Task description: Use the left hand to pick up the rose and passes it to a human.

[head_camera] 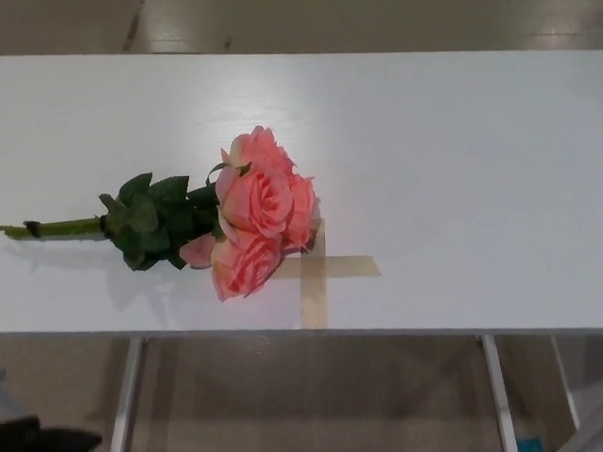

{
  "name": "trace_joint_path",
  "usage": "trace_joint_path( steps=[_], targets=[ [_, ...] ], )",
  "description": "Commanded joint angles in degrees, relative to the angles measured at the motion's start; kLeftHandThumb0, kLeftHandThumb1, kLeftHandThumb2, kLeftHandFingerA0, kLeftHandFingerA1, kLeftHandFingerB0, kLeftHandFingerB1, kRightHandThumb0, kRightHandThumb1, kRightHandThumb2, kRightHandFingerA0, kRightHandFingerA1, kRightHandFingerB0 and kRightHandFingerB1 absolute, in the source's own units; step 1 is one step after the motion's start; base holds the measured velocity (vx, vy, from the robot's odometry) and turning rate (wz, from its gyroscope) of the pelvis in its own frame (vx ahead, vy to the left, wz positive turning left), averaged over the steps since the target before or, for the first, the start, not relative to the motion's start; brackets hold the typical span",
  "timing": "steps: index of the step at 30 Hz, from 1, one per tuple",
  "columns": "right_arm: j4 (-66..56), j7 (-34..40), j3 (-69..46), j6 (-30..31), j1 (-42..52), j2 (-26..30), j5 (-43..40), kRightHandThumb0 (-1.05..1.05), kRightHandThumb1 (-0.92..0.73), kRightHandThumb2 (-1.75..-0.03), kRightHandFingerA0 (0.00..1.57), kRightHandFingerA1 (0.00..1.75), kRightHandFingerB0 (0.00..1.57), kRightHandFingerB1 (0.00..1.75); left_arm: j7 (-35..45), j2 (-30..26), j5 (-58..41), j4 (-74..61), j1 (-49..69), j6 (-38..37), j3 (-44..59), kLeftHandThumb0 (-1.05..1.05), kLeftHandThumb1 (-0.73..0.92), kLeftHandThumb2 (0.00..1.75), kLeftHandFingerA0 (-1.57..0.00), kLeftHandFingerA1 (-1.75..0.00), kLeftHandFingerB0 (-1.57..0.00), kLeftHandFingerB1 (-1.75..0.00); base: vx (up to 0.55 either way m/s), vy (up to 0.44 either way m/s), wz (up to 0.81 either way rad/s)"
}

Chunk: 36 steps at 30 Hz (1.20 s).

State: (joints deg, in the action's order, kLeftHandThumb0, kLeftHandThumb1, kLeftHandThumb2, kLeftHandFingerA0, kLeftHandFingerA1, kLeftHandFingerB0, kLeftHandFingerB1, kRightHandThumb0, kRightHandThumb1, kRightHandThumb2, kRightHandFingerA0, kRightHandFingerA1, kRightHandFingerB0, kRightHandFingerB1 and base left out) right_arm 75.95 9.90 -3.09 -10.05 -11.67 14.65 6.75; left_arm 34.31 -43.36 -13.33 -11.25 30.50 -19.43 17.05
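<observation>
Lying on its side on the white table (pixel 459 159), the rose (pixel 256 213) was really a small bunch of pink flowers with dark green leaves (pixel 153 220) behind them. The flowers sat near the front edge of the table, a bit left of the middle. The thin green stem (pixel 51 229) ran out toward the left edge and stopped just short of it. The lowest flower touched a cross of tan tape (pixel 315 270) stuck flat on the table, and the cross reached down to the front edge.

The left hand (pixel 36 445) showed only as a dark shape in the bottom left corner, below the table's front edge and well apart from the rose. It held nothing. It was too dark and too cut off to tell how its fingers were set. The right hand did not show at all.

Under the table were pale metal legs (pixel 124 404) and a brown floor (pixel 309 396).
</observation>
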Motion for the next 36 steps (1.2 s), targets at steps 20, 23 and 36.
trace_joint_path(
  steps=[20,23,36],
  targets=[
    [0.20,0.32,-0.44,0.65,0.77,0.07,0.63,-0.23,-0.63,-0.59,0.72,0.44,0.55,0.39,-8.08,2.00,20.03,-0.55,-44.90,5.90,-5.01,-0.52,0.38,0.66,-0.42,-0.43,-0.37,-0.41,0.00,0.000,0.00],
    [0.15,0.25,-0.44,0.55,0.97,-0.03,0.63,-0.24,-0.63,-0.59,0.73,0.44,0.55,0.39,-8.17,1.38,24.05,3.89,-49.33,6.50,-8.77,-0.53,0.38,0.66,-0.41,-0.43,-0.36,-0.40,0.00,0.000,0.00],
    [0.17,-0.02,-0.65,0.69,0.68,0.00,0.43,-0.24,-0.63,-0.59,0.73,0.44,0.55,0.39,-7.60,1.18,39.19,26.57,-69.62,15.42,-26.21,-0.56,0.37,0.72,-0.02,-0.28,-0.08,-0.37,0.00,0.000,0.00]
  ],
)
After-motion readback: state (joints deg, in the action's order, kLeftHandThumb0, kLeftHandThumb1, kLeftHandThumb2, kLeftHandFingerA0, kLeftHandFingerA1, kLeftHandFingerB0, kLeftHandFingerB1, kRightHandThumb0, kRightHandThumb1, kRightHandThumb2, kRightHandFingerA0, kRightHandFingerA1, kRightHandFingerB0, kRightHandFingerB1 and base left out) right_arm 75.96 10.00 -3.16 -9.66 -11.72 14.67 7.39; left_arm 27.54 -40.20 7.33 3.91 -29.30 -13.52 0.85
